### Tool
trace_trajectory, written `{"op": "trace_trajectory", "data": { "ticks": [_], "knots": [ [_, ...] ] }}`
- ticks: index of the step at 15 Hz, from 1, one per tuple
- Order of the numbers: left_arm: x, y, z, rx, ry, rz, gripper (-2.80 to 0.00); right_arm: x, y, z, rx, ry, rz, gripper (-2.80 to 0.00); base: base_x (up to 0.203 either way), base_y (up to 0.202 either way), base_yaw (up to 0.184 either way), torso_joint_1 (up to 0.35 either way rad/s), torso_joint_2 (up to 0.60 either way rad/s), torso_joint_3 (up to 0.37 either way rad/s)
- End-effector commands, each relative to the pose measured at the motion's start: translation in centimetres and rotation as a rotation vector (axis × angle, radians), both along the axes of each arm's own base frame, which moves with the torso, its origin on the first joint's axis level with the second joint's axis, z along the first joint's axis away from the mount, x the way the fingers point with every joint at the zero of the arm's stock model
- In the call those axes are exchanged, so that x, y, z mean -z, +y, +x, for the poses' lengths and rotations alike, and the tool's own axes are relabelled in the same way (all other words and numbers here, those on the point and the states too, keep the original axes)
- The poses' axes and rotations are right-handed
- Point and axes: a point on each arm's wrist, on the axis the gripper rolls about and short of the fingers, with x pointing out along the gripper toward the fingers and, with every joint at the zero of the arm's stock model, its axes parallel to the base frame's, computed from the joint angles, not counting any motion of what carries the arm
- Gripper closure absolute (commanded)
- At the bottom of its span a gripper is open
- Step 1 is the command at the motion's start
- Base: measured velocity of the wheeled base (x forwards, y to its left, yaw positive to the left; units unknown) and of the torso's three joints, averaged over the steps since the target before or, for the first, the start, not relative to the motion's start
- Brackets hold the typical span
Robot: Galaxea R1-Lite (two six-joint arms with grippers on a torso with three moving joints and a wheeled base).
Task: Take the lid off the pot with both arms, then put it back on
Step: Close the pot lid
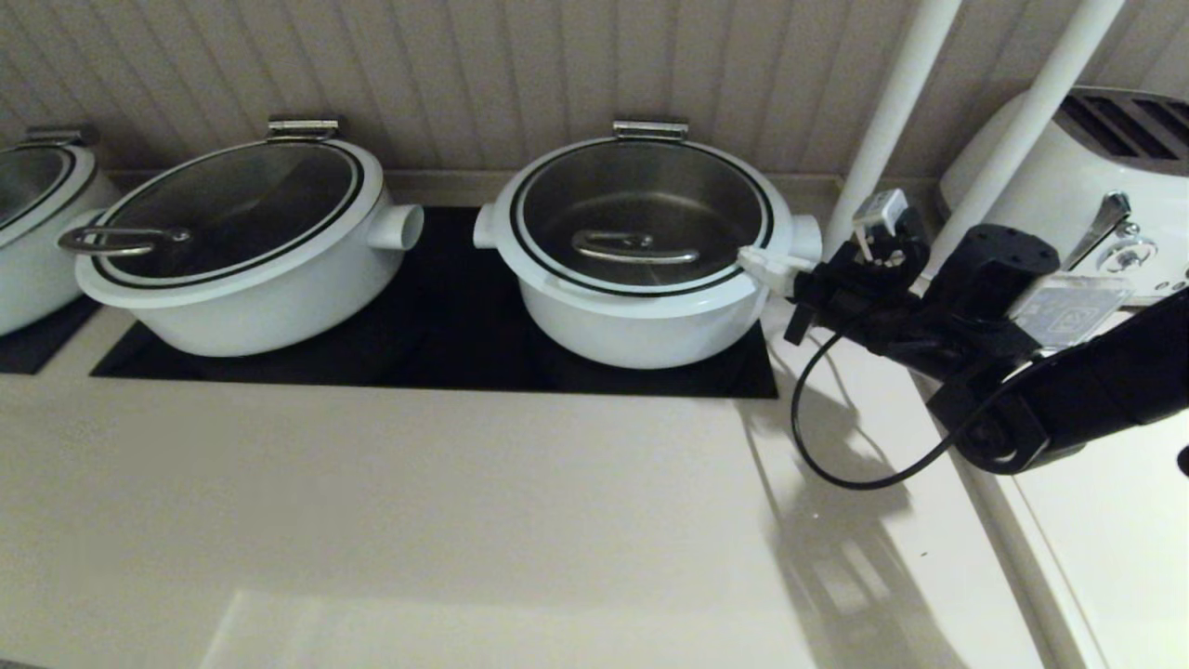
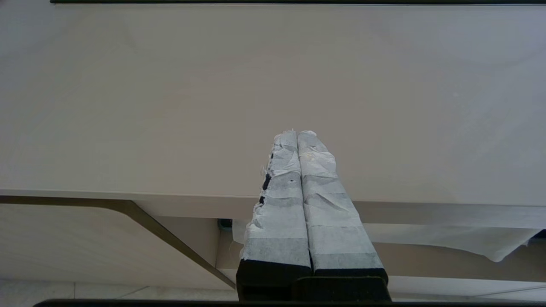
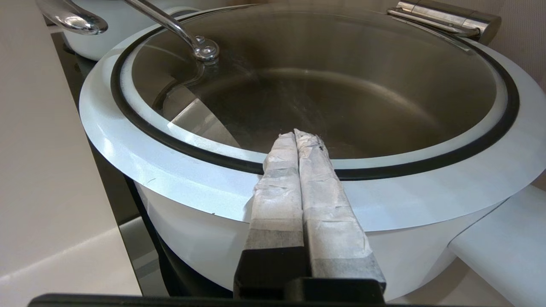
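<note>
The round white pot [image 1: 641, 330] stands on the black cooktop strip with its glass lid [image 1: 641, 200] closed on it; the lid has a white rim with a black ring, a steel bar handle [image 1: 633, 247] and a steel hinge [image 1: 650, 128] at the back. My right gripper [image 1: 748, 259] is shut and empty, its tips over the lid's right rim [image 3: 192, 179] just above the black ring. The right wrist view shows its taped fingertips [image 3: 281, 147] pressed together. My left gripper [image 2: 297, 133] is shut and empty, out of the head view, over bare counter.
A wider white pot [image 1: 241, 288] with a loop-handled lid [image 1: 116, 241] stands to the left on the same black strip [image 1: 446, 353]. A third pot [image 1: 37, 232] is at the far left. A white appliance [image 1: 1096, 177] and two white poles [image 1: 892, 111] stand at the right.
</note>
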Motion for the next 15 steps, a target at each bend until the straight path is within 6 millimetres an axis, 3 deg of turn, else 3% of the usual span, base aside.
{"op": "trace_trajectory", "data": {
  "ticks": [1, 8, 15],
  "knots": [
    [0.0, 0.0, 0.0, 0.0, -0.001, 0.0, 0.0, 0.1, 0.0, 0.0, -0.003, -0.008, -0.005, 0.0, 0.0, 0.0, 0.0, 0.0, 0.0, 0.0],
    [0.0, 0.0, 0.0, 0.0, 0.0, 0.0, 0.0, -0.3, -0.1, -0.3, 0.0, -0.018, -0.007, 0.0, 0.0, 0.0, 0.0, 0.0, 0.0, 0.0],
    [0.0, 0.0, 0.0, 0.001, 0.001, 0.0, 0.0, -3.4, -0.5, -1.9, 0.002, -0.071, 0.008, 0.0, 0.0, 0.0, 0.0, 0.0, 0.0, 0.0]
  ]
}}
